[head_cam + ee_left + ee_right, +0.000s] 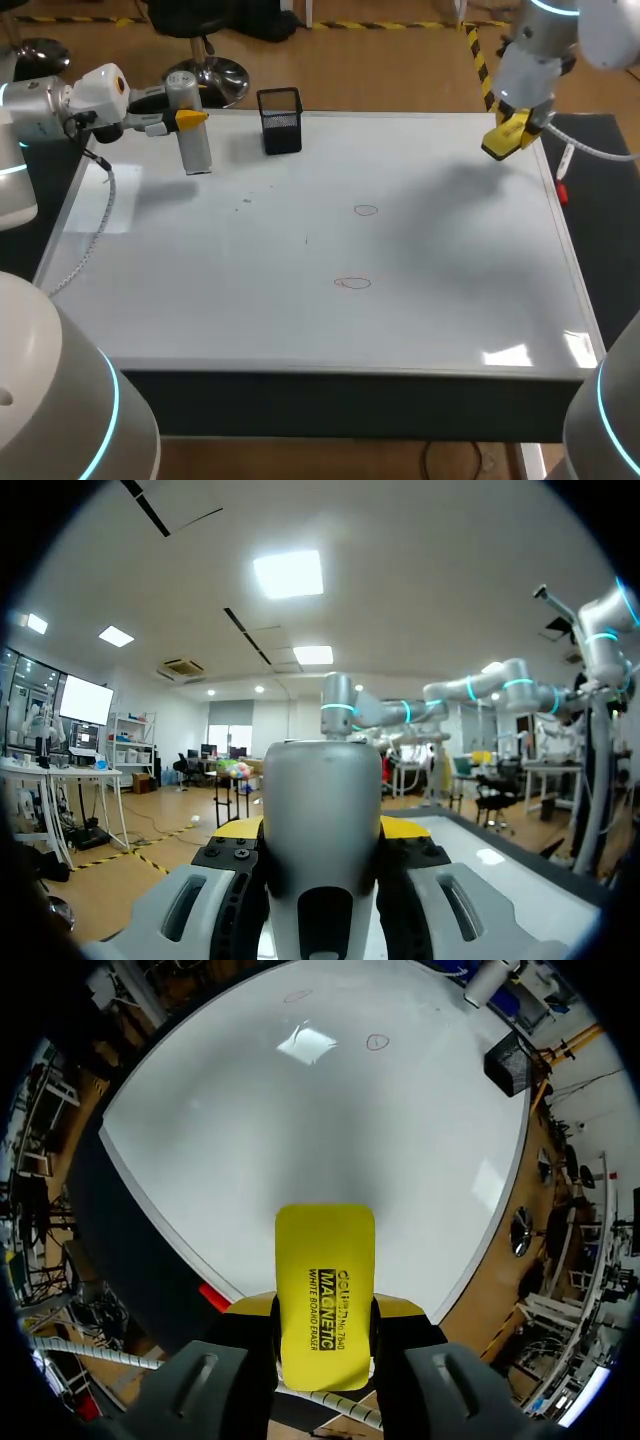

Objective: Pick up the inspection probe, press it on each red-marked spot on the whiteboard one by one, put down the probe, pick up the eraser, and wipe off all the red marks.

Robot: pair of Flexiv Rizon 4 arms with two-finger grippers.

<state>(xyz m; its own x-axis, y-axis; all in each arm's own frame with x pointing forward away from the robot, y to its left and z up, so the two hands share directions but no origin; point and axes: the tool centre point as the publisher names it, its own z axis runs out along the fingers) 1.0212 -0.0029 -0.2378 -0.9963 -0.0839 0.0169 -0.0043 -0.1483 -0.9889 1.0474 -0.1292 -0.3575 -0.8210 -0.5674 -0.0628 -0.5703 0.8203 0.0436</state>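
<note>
A whiteboard (450, 300) lies flat and covers nearly the whole counter. In the head view it carries the farther red circle (366, 210) and the nearer red circle (352, 283), both near its middle and both complete. A black mesh pen holder (281, 121) stands at the far edge. Beside it, the left gripper (190, 119) is clamped on the inspection probe (194, 145), a grey cylinder held upright over the far left corner. I cannot tell if its lower end touches the board. The right gripper (508, 136) holds the yellow eraser (500, 142) over the far right corner, well apart from the circles.

In the left wrist view the probe (322, 790) sits between both fingers of the gripper (322, 832), gripped from two sides.

In the right wrist view the eraser (325, 1290) is clamped in the gripper (325, 1306), with the whiteboard (300, 1130) ahead of it.

My judgement: both tools are picked up, but the probe is not yet put down and no mark is wiped. Whether the pressing is finished, the pictures do not show.
</note>
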